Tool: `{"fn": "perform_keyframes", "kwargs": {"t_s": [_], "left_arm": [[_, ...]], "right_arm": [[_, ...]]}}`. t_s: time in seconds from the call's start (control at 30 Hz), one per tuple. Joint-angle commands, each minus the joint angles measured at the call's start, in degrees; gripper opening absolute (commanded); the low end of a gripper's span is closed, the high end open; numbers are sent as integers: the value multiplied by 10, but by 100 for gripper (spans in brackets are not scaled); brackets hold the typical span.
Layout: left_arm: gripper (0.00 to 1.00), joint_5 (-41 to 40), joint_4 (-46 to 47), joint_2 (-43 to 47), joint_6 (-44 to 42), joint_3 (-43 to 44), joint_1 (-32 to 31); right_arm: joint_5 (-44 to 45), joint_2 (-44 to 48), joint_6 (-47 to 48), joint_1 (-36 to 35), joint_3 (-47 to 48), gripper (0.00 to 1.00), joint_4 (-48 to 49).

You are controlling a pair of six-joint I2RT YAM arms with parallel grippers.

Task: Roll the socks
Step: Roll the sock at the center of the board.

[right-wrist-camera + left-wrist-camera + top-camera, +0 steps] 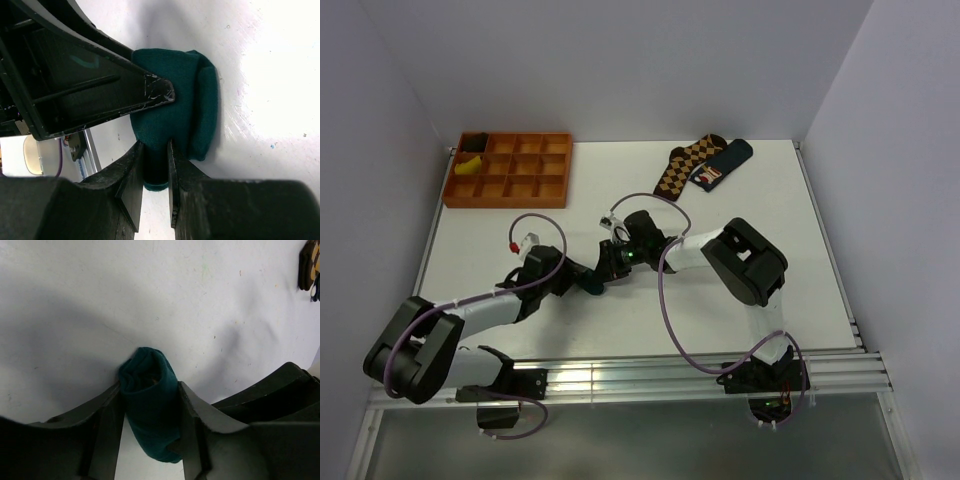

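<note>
Tray [506, 204], blk bundle [470, 164] in far-left cell, yellow bundle in cell in front of it, L gripper [150, 407], R gripper [155, 150] on socks [197, 95]

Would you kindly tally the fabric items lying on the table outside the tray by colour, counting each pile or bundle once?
Teal bundle: 1
Brown argyle pile: 1
Dark patched sock: 1
Total: 3

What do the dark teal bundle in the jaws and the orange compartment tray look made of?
Dark teal bundle: soft knit fabric, matte; fine weave and rounded folds. Orange compartment tray: probably rigid plastic or painted wood, matte; even colour, straight dividers.
</note>
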State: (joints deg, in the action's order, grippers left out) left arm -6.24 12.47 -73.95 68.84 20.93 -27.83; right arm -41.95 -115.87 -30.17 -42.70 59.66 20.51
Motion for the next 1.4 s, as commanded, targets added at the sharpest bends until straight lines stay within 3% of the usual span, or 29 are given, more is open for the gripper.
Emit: {"fn": "perform_keyframes", "kwargs": {"t_s": [0.0,0.3,0.43,0.47,0.57,0.77,1.07,1.37], "left_arm": [[47,17,33,-26,-2,-18,1],[16,42,52,-57,-8,-8,-29],[2,45,40,-66,-10,-2,-29],[1,47,37,-69,-12,1,-30],[0,52,24,-80,-19,16,-34],[0,57,-20,-109,-34,56,-39],[0,57,-55,-115,-46,90,-47],[0,69,-60,-117,-50,97,-49]], "right_arm": [[0,0,17,-4,-16,0,-31],[24,13,38,-4,-20,1,-39],[82,78,61,-4,-45,18,-50],[118,97,74,-5,-61,28,-57],[180,169,110,-17,-88,45,-71],[403,262,190,-93,-128,60,-70],[649,233,314,-221,-140,62,-7],[746,137,392,-282,-97,62,15]]}}
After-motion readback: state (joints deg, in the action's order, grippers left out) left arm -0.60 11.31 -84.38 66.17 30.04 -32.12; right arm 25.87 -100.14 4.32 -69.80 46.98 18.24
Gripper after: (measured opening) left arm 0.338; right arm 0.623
